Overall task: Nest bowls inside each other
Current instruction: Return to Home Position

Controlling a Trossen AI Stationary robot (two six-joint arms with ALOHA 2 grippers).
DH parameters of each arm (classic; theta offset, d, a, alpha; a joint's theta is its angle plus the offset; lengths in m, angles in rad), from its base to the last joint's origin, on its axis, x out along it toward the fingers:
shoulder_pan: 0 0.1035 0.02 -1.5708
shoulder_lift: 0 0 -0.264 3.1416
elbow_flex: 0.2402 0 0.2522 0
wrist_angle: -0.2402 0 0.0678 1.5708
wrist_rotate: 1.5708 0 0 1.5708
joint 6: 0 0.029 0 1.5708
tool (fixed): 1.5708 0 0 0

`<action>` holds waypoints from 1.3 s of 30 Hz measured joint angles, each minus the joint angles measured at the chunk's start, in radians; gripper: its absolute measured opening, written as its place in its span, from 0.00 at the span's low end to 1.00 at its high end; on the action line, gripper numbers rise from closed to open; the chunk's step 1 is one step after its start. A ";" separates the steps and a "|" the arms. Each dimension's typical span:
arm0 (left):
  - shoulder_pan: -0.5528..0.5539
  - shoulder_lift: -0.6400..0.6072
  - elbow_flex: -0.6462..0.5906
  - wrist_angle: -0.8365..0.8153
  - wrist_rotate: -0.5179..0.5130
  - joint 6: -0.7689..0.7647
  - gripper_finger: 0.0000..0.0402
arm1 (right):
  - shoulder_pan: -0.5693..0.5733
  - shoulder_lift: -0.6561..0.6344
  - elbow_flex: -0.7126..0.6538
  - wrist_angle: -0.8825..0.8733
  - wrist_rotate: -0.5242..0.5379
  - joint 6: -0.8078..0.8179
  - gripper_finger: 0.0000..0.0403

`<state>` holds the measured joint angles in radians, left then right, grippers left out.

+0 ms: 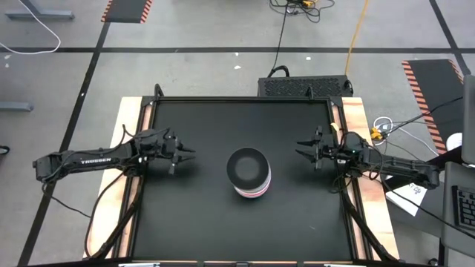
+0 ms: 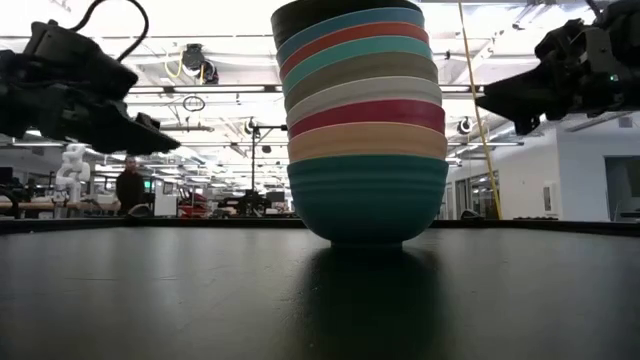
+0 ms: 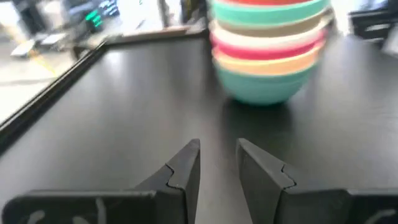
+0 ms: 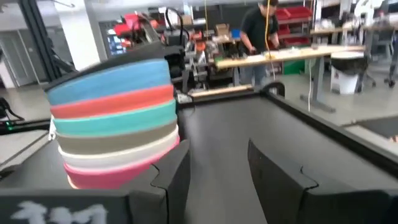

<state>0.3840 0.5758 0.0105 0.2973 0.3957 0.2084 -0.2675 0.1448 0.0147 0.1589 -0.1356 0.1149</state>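
Observation:
Several bowls stand nested in one upright stack [image 1: 249, 172] at the middle of the black table. The lowest, turquoise bowl [image 2: 368, 205] rests by its base on the tabletop, and a dark bowl [image 2: 320, 12] is on top. The stack also shows in the left wrist view [image 3: 267, 56] and the right wrist view [image 4: 115, 124]. My left gripper [image 1: 185, 153] hovers near the table's left edge, pointing at the stack, fingers a little apart [image 3: 217, 146] with nothing between them. My right gripper [image 1: 303, 152] hovers near the right edge, open [image 4: 217, 152] and holding nothing.
A raised dark frame [image 1: 245, 100] runs round the table, with wooden boards [image 1: 356, 126] outside it at both sides. Cables and a box [image 1: 304, 85] lie beyond the far edge. A person [image 4: 258, 31] stands in the room behind.

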 joint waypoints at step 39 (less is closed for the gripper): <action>-0.026 0.000 0.000 0.381 0.364 -0.372 0.27 | 0.001 0.000 0.000 0.209 -0.131 0.055 0.37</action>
<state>0.3576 0.5762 0.0105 0.6784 0.7601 -0.1635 -0.2665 0.1443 0.0150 0.3681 -0.2664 0.1699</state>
